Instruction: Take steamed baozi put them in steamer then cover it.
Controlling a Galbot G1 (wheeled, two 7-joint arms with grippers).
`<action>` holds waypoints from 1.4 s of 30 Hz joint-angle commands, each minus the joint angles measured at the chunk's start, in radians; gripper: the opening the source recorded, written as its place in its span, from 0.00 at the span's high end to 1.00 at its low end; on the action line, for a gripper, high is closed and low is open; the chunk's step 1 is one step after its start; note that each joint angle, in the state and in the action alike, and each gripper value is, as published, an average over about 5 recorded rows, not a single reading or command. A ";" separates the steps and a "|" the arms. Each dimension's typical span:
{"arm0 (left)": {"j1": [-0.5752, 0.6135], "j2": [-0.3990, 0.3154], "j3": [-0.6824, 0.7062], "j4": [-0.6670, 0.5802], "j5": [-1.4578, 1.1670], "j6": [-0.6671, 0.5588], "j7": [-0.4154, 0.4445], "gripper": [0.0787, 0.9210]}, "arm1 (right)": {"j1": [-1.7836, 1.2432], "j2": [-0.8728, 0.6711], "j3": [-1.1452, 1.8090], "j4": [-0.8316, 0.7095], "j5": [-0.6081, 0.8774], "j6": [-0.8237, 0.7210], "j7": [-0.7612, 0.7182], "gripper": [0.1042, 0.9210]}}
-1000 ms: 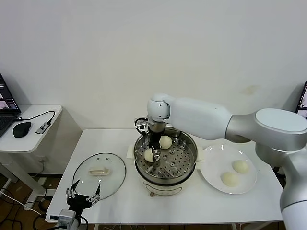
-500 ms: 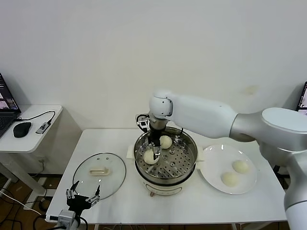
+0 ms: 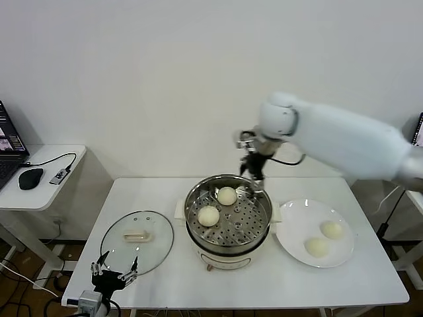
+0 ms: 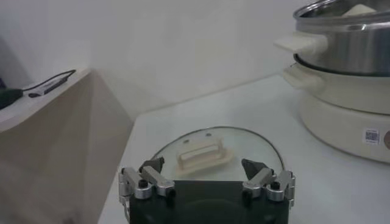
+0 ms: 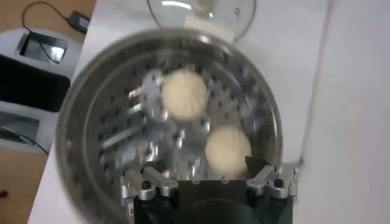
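Baozi: two (image 3: 227,195) (image 3: 208,216) sit on the perforated tray inside the steamer (image 3: 228,239), two more (image 3: 331,230) (image 3: 316,246) on the white plate (image 3: 294,218) beside it. Above the pot's far rim hangs the right gripper (image 3: 254,173), jaws wide and empty. The cover (image 3: 137,241) lies flat on the table (image 3: 277,281), left gripper (image 3: 114,273) spread near it.

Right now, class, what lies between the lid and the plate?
In the head view, the steamer, holding two baozi, stands between the lid and the plate.

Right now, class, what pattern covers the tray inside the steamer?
Rows of small round holes across the shiny steel tray, clearest in the head view.
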 commanded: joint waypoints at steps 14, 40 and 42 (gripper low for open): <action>0.028 -0.021 0.011 0.007 -0.003 0.009 -0.002 0.12 | -0.572 -0.348 0.406 0.021 -0.335 0.187 0.009 0.12; 0.044 -0.030 0.009 0.026 0.016 0.008 0.000 0.12 | -0.758 -0.217 0.515 -0.099 -0.466 0.214 0.045 0.12; 0.043 -0.029 0.010 0.028 0.016 0.008 0.000 0.12 | -0.764 -0.210 0.519 -0.108 -0.473 0.215 0.045 0.12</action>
